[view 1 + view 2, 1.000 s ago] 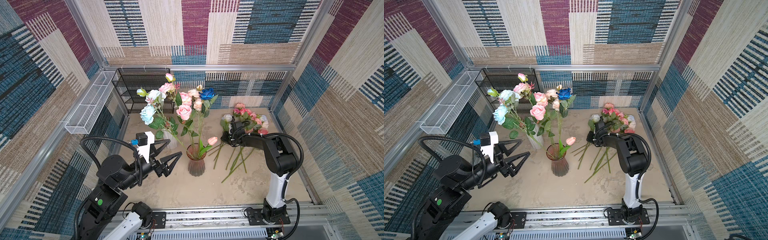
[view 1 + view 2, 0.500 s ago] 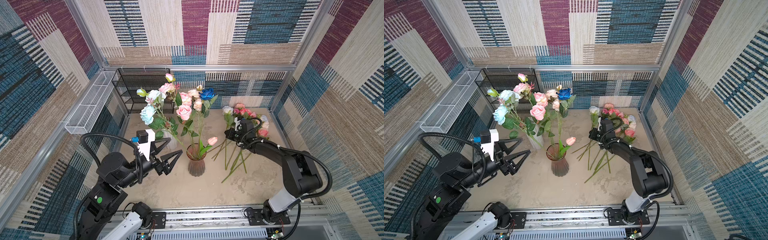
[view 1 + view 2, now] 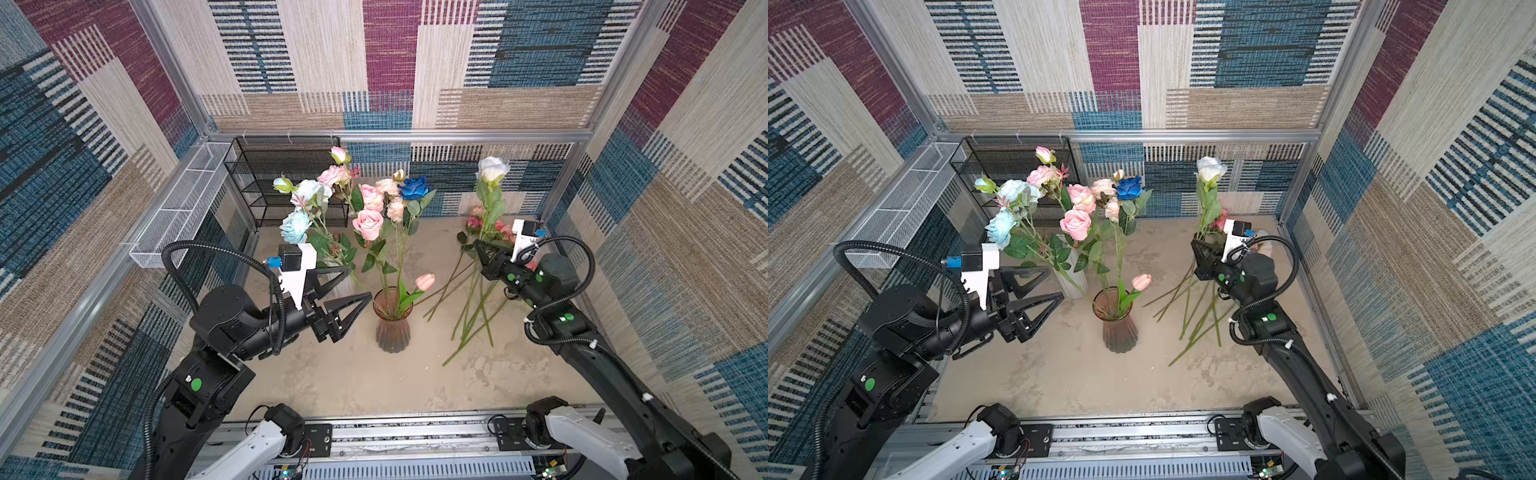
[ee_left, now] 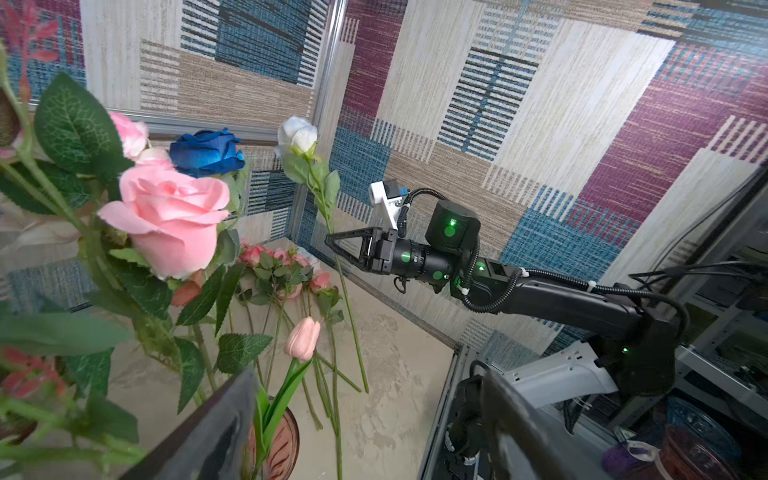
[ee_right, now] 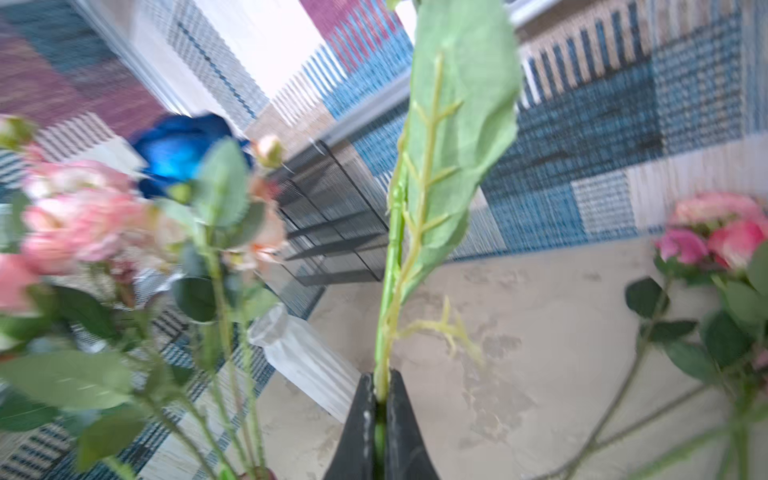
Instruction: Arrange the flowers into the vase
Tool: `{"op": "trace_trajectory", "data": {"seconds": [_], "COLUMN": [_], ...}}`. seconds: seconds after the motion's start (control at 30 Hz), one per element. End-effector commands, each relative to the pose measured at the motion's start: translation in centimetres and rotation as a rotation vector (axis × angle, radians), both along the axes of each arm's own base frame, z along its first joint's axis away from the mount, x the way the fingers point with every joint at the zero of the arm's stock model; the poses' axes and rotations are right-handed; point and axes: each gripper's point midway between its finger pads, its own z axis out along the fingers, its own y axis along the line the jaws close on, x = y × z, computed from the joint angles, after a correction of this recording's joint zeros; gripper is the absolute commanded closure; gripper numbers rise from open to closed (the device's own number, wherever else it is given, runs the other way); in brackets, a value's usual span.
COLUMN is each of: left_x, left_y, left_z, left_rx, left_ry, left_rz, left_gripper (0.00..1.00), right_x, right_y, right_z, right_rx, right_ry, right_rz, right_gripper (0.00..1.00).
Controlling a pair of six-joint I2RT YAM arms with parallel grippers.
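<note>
The right pincer is closed tight on the green stem of a white rose, held upright over the loose pink flowers lying on the sandy surface. The thin stem could be twisted or slipped in that grip, and the crowded smoky pink ribbed glass vase could be toppled by snagged leaves. The left pincer is held wide and empty just beside it.

Black arms, triangular jaws — white bases (green lights).
</note>
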Motion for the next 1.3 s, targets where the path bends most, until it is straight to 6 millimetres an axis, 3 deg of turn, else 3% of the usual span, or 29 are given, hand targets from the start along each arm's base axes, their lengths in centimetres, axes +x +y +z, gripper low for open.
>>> {"op": "trace_trajectory", "data": {"seconds": [0.0, 0.2, 0.3, 0.53, 0.67, 0.87, 1.1, 1.27], "left_x": [-1.0, -1.1, -0.7, 0.5, 0.9, 0.5, 0.4, 0.4], "left_y": [-1.3, -3.4, -4.2, -5.6, -6.7, -8.3, -9.3, -9.7], "left_z": [1.3, 3.8, 4.7, 5.2, 4.1, 2.9, 2.0, 2.0], "left_rx": [-0.011, -0.035, -0.045, -0.037, -0.018, 0.006, 0.030, 0.032], "left_ry": [-0.005, 0.002, -0.001, 0.005, 0.035, 0.059, 0.073, 0.072], "left_rz": [-0.112, -0.248, -0.285, -0.326, -0.361, -0.435, -0.461, -0.469], "left_gripper": [0.18, 0.25, 0.29, 0.43, 0.44, 0.56, 0.67, 0.81], "right_x": [-3.0, -8.2, -10.3, -13.7, -14.6, -14.7, -14.6, -14.3], "right_y": [1.9, 7.8, 9.8, 13.3, 14.2, 15.4, 16.0, 16.5], "right_z": [4.8, 10.6, 12.8, 15.4, 16.8, 17.9, 17.8, 17.0], "right_rx": [0.006, -0.044, -0.015, 0.050, 0.089, 0.109, 0.109, 0.103], "right_ry": [-0.169, -0.346, -0.404, -0.479, -0.509, -0.529, -0.519, -0.493], "right_rz": [0.135, 0.348, 0.421, 0.566, 0.596, 0.615, 0.625, 0.633], "right_gripper": [1.00, 1.00, 1.00, 1.00, 1.00, 1.00, 1.00, 1.00]}}
